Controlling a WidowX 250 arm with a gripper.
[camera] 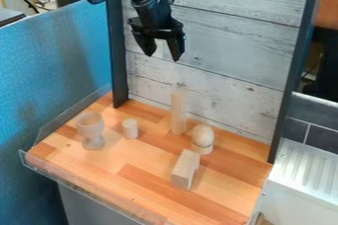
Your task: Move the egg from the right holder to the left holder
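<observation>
Fingers spread, tips pointing down, nothing between them, and we're high above the bench, in front of the pale back panel. Down below sits our egg, perched on the low right holder, whose base stops it rolling off across the wood. Most of its rounded top stands proud, so there should be plenty for us to grip from above.

Over at the far left, the goblet-shaped left holder stands upright, mouth to the ceiling; that's surely our target, its shape well suited to cradling something round. So it's all to play for, folks: the transfer hasn't begun.

Why the open spread and the height? It suits us, we reckon, for clearing the tall upright block, just beside the egg and the one to watch. One clumsy sweep could topple it. The slanted block lies nearer the front, the little cylinder between block and goblet. We'd come straight down, squeeze gently, lift high, then cross left.
</observation>
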